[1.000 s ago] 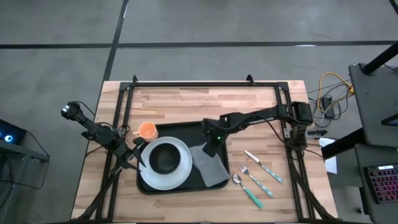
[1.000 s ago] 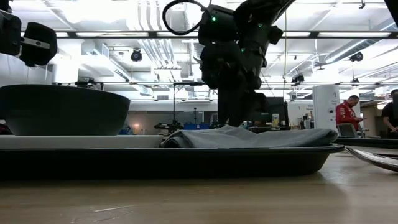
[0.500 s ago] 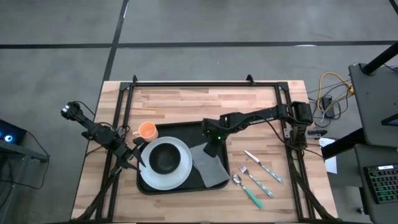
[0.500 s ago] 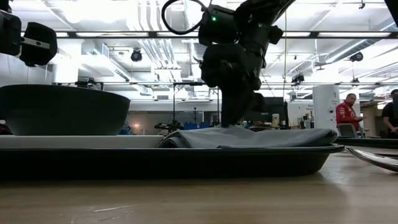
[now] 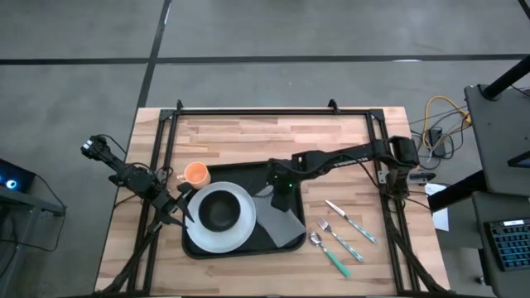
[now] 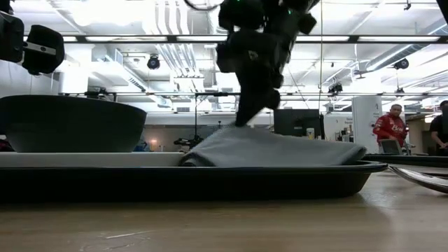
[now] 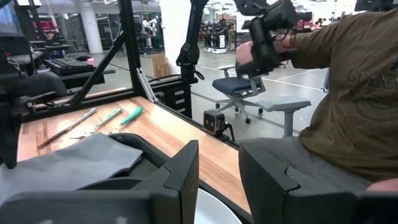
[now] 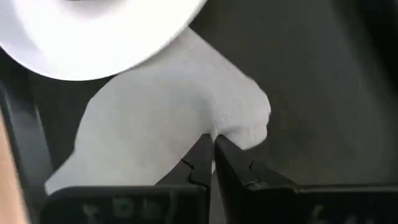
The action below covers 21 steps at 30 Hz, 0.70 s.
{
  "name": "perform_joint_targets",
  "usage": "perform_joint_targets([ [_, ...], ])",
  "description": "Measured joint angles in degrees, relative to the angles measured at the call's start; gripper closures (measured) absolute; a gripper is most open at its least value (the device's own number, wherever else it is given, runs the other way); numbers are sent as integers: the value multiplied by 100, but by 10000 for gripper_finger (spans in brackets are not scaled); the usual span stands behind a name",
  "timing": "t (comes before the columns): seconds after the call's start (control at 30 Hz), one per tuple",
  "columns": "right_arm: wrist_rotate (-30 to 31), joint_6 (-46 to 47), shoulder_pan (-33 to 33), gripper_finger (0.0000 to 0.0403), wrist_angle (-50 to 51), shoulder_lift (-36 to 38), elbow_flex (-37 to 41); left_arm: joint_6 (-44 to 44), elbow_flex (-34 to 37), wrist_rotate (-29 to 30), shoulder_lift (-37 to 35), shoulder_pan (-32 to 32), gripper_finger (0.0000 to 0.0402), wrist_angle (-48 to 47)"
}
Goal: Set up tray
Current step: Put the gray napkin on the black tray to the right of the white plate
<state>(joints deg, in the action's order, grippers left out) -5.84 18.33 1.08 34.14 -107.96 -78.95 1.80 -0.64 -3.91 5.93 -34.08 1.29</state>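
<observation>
Right gripper pinched shut on napkin, lifting its corner off the tray; next: reposition and release.

**Obscured and cut-off items**

High view: the right gripper covers the far corner of the napkin; its fingertips are too small to make out there. The left gripper is a dark cluster beside the plate, fingers slightly apart. The cup is partly masked by the left arm.

Low view: the right arm runs off the upper edge. The tray and bowl are cut by the left edge; a piece of cutlery is cut by the right edge.

Right wrist view: the plate is cropped and blurred.

Left wrist view: the person is cut at the edge, head out of frame.
</observation>
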Motion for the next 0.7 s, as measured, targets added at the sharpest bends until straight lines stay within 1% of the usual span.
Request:
perform_joint_targets([
  [0.1, 667, -769, 276, 395, 5, 0, -213, 0, 0, -1, 0, 1, 306, 1],
  [0.23, 2205, -1100, 698, 395, 339, 0, -527, 0, 0, -1, 0, 0, 306, 1],
  [0.3, 2939, -1083, 870, 395, 614, 0, -657, 0, -1, 1, 0, 1, 306, -1],
  [0.37, 3358, -718, 965, 395, 955, 0, -765, 0, 0, -1, 0, -1, 306, 1],
  [0.43, 3407, -358, 975, 395, 1139, 1, -805, 0, -1, 0, 0, 0, 306, -1],
  [0.57, 2839, 4, 911, 395, 1160, 2, -729, 0, 0, -1, 0, -1, 306, -1],
  [0.63, 2358, 341, 805, 395, 1168, 2, -622, 0, -1, 1, 0, 1, 306, -1],
  [0.7, 1728, 727, 655, 395, 1249, 2, -495, 0, -2, -1, 0, 0, 306, -1],
])
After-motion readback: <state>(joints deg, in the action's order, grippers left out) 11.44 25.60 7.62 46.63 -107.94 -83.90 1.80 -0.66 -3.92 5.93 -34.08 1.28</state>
